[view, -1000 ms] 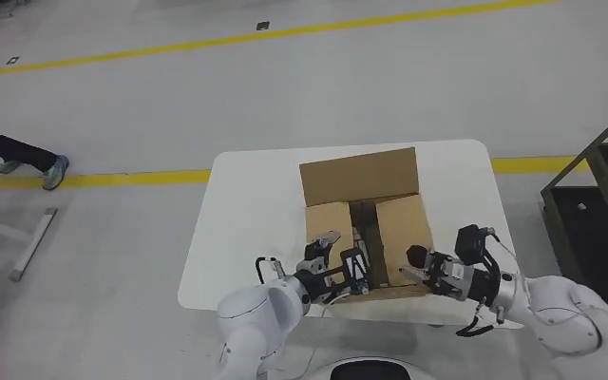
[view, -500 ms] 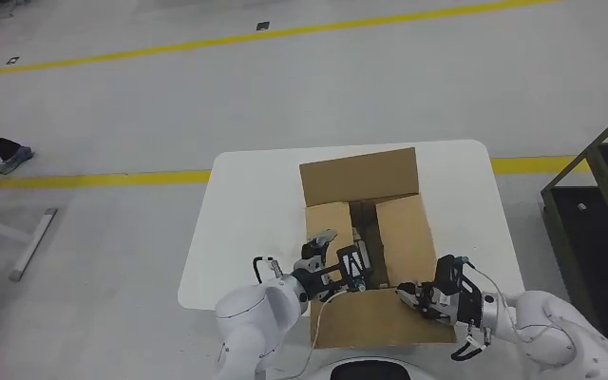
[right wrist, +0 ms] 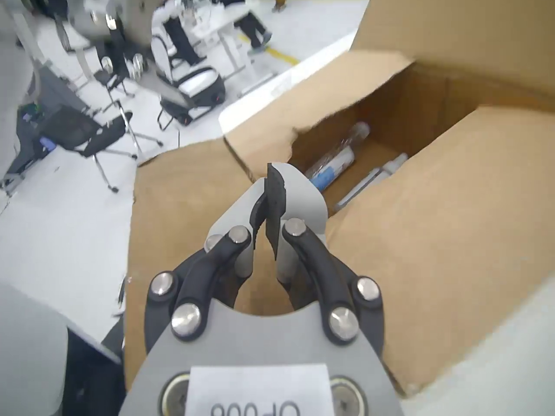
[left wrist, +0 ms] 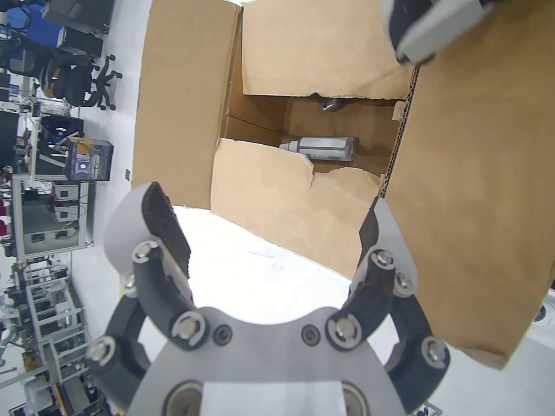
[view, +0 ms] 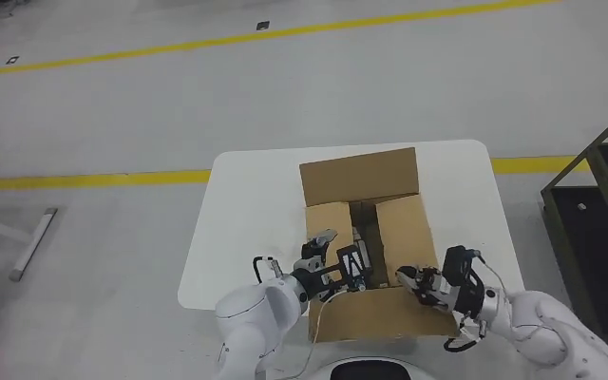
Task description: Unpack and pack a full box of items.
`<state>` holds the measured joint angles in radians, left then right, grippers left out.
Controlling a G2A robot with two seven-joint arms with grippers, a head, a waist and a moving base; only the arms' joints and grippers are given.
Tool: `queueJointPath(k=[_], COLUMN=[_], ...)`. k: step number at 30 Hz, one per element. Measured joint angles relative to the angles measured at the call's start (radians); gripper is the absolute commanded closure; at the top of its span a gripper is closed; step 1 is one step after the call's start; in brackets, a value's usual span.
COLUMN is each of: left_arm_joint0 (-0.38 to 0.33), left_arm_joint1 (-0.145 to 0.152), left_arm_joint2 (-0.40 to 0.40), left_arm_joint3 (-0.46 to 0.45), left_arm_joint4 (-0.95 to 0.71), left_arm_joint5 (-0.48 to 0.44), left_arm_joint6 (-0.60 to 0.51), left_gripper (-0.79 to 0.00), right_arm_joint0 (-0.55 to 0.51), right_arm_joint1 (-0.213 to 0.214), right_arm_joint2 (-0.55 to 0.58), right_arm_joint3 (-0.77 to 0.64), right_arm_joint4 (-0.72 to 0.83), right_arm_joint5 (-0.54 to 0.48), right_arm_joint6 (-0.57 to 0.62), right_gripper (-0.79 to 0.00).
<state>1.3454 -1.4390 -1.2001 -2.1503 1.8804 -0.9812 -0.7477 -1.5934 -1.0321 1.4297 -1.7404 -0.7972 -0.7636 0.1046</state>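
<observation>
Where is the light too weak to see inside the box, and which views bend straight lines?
Top view: the gap between the side flaps of the box is dark, so its contents cannot be told. Left wrist view: the interior is shaded, yet a pale bottle shows; straight lines bow near the border. Right wrist view: the interior is dim, with two tubes visible.

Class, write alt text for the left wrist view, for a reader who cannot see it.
The left gripper, fingers open, faces a cardboard box whose top flaps are partly open. Through the gap, a bottle lies on its side on the box floor. The right gripper is by one flap's edge.
</observation>
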Motion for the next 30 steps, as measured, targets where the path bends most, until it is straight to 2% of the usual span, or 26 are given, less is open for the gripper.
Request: queueJointPath(k=[4, 8, 11, 21, 30], left_arm_joint0=[0.000, 0.000, 0.000, 0.000, 0.000], left_arm_joint1=[0.000, 0.000, 0.000, 0.000, 0.000], left_arm_joint2=[0.000, 0.000, 0.000, 0.000, 0.000], left_arm_joint3=[0.000, 0.000, 0.000, 0.000, 0.000], left_arm_joint4=[0.000, 0.000, 0.000, 0.000, 0.000], left_arm_joint5=[0.000, 0.000, 0.000, 0.000, 0.000], left_arm_joint6=[0.000, 0.000, 0.000, 0.000, 0.000], left_gripper=[-0.785, -0.785, -0.785, -0.785, -0.785], right_arm_joint0=[-0.071, -0.093, -0.072, 0.023, 0.043], right_arm_joint1=[0.003, 0.003, -0.002, -0.027, -0.037], right_arm_joint2=[0.128, 0.184, 0.154, -0.027, -0.091], right_arm_joint3=[0.026, 0.086, 0.133, 0.197, 0.186], right_arm_joint4=[0.092, 0.120, 0.135, 0.008, -0.064], right_arm_joint5=[0.110, 0.224, 0.249, 0.280, 0.290], right_arm_joint6=[-0.113, -0.094, -0.070, -0.048, -0.042], right_gripper=[0.000, 0.000, 0.000, 0.000, 0.000])
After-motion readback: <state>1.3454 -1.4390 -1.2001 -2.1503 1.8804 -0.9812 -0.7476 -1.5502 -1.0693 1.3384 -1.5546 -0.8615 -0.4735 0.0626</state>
